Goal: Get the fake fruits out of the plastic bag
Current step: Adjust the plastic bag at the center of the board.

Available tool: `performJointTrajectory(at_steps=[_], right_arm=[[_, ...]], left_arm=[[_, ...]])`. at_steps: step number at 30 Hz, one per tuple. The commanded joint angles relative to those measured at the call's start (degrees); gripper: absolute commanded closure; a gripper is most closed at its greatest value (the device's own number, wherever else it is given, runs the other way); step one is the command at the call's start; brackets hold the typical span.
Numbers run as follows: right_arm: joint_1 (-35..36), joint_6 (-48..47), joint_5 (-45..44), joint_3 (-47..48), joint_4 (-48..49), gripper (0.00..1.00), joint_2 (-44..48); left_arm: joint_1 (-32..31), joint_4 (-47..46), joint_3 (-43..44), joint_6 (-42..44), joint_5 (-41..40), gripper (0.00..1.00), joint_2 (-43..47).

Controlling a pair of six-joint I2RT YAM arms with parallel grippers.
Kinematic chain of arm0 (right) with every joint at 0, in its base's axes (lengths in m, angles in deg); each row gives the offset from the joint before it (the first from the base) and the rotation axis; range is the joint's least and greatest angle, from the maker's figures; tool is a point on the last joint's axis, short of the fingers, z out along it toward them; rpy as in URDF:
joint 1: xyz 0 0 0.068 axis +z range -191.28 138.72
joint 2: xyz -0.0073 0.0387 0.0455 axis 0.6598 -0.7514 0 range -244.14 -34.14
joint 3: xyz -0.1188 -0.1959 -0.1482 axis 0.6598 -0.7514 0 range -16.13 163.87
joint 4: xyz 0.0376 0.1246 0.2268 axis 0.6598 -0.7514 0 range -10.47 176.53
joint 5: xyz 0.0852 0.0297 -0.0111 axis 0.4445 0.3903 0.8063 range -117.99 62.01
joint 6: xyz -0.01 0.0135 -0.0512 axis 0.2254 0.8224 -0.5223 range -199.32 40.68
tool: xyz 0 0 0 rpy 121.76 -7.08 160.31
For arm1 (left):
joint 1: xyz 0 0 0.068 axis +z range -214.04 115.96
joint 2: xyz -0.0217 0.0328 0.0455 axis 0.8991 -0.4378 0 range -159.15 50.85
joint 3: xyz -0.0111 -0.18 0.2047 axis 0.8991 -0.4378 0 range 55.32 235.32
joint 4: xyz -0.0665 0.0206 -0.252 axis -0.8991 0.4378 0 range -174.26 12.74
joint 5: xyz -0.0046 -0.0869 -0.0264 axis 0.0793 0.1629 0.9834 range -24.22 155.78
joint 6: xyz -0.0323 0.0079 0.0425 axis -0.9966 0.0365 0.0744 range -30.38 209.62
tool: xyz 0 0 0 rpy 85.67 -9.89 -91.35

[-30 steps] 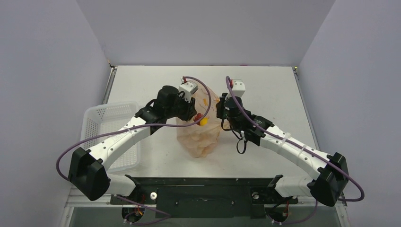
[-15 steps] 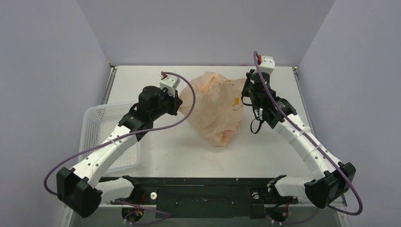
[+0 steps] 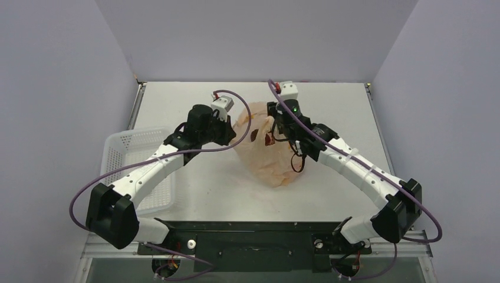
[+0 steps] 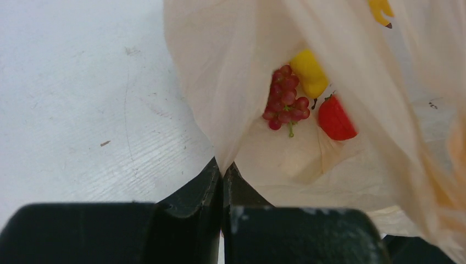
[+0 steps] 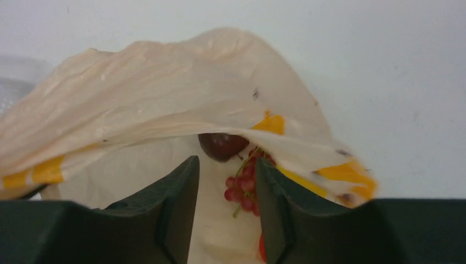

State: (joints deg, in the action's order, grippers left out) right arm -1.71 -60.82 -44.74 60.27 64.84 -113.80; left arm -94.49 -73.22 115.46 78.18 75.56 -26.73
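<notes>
Three red fake fruits [image 4: 283, 104] sit inside the plastic bag [image 3: 265, 159]: a berry cluster [image 4: 287, 93], a bright red fruit [image 4: 335, 118] and a dark red round fruit [image 5: 222, 146], with a yellow piece [image 4: 310, 74] touching the cluster. The bag lies on the desk [image 3: 177, 100], long axis running from its far mouth toward the near right. Left tool [image 4: 222, 168]: clenched on the bag's rim. Right tool [image 5: 225, 162]: jaws parted, empty, facing the mouth, with the fruits just beyond.
</notes>
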Motion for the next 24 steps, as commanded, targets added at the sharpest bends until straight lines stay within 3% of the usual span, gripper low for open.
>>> performJointTrajectory(at_steps=[1,5,9,12,19,24], right_arm=[[1.83,-0.37,0.36,-2.25,-2.13,0.56,1.33],[1.87,0.41,-1.4,-1.4,-3.65,0.43,6.98],[2.01,7.38,-2.24,-0.7,-3.51,0.27,9.82],[3.45,10.58,0.24,-2.02,-0.93,0.24,10.7],[7.21,8.54,5.37,-11.33,8.41,0.29,12.68],[11.15,9.56,9.19,-25.49,18.12,0.53,12.68]], left_arm=[[1.59,-0.22,3.97,-2.37,3.15,1.0,-0.64],[2.62,-1.4,3.77,-3.13,4.89,1.0,-0.09],[3.36,-2.15,3.38,-3.45,6.41,1.0,0.45],[3.44,-2.56,3.18,-3.54,7.62,1.0,0.51],[3.48,-2.57,3.28,-3.65,8.67,1.0,0.25],[3.52,-1.36,3.53,-3.51,7.17,0.97,-0.15]])
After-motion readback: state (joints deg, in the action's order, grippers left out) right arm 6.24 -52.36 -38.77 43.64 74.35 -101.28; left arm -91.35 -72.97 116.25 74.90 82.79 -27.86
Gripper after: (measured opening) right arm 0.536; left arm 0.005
